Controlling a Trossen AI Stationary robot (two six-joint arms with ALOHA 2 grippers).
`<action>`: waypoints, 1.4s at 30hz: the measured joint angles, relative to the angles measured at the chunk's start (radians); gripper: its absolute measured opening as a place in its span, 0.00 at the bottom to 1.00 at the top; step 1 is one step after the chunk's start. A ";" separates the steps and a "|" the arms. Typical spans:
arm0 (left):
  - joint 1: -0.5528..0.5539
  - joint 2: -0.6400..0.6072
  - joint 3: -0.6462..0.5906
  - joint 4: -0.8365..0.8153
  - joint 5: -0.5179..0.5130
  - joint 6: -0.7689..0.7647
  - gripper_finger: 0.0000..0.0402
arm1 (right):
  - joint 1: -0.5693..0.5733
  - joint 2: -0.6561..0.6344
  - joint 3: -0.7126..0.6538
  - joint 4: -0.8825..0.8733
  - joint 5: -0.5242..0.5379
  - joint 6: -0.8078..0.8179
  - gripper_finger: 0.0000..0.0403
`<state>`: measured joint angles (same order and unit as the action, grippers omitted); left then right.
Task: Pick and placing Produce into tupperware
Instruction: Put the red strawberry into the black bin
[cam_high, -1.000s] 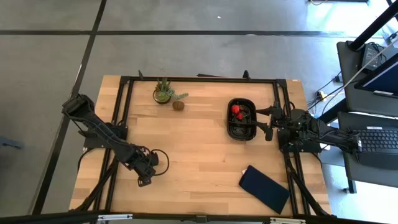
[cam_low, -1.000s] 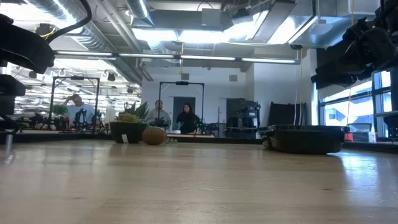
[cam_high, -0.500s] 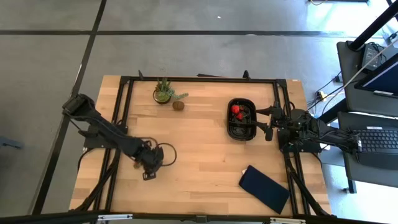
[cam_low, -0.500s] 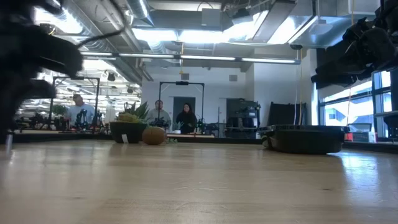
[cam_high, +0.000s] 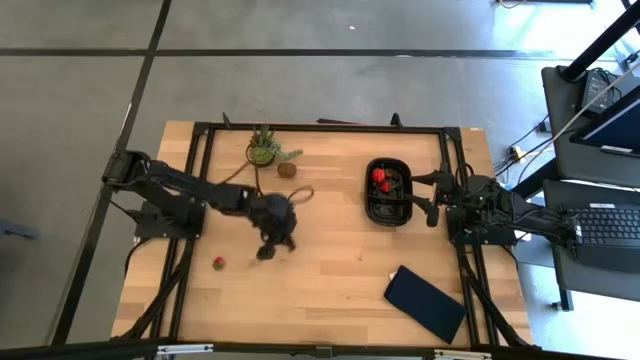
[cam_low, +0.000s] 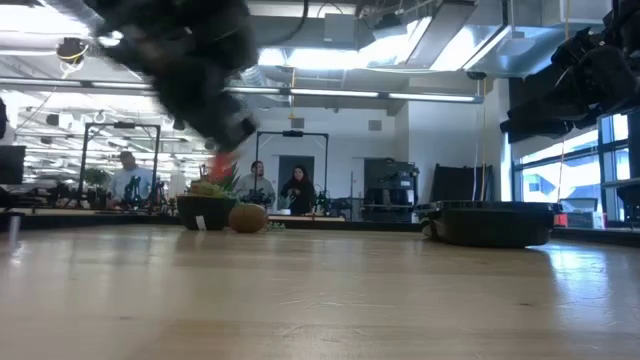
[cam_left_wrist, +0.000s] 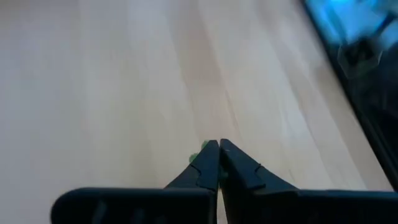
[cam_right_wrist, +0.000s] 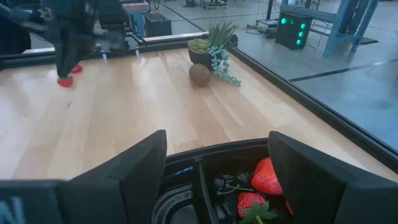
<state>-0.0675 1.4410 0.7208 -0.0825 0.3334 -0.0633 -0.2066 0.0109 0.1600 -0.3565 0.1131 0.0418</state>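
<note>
My left gripper (cam_high: 264, 252) (cam_left_wrist: 217, 145) is over the middle of the table, shut on a small red strawberry (cam_low: 222, 165) (cam_right_wrist: 64, 81). Another strawberry (cam_high: 218, 263) lies on the wood to its left. The black tupperware (cam_high: 388, 192) (cam_right_wrist: 186, 155) sits at the right and holds three strawberries (cam_high: 380, 180) (cam_right_wrist: 267, 177). A brown round fruit (cam_high: 287, 169) (cam_right_wrist: 199, 74) rests on the table at the far side. My right gripper (cam_high: 428, 197) (cam_right_wrist: 217, 168) waits open at the tupperware's right end. My left gripper pinches the strawberry between its two fingertips (cam_left_wrist: 208, 155), which slant down. Only bits of the green top (cam_left_wrist: 194, 155) peek out beside the tips in the left wrist view. In the low view the red body (cam_low: 222, 165) hangs under the gripper, clear of the table.
A small potted plant (cam_high: 263, 147) stands next to the brown fruit at the far edge. A flat dark-blue rectangle (cam_high: 425, 302) lies near the front right. Bare wood lies between the left gripper and the tupperware. People stand in the room beyond the table.
My left gripper, staying shut, has swung from the near left part of the table toward the middle and the far side, rising a little and rolling. The held strawberry went with it. The strawberry on the wood, earlier under the arm, now shows.
</note>
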 joint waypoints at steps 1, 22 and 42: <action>0.030 0.000 0.000 0.061 0.019 0.045 0.01 | 0.000 0.000 0.000 0.000 0.000 0.000 0.70; 0.298 0.258 0.329 0.604 -0.017 0.257 0.00 | 0.000 0.000 0.000 -0.001 0.000 0.002 0.70; 0.336 0.781 1.113 -0.036 -0.044 0.256 0.00 | 0.000 0.000 0.000 -0.040 0.000 0.008 0.70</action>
<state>0.2684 2.2215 1.8339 -0.1187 0.2896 0.1928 -0.2066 0.0106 0.1600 -0.3965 0.1131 0.0502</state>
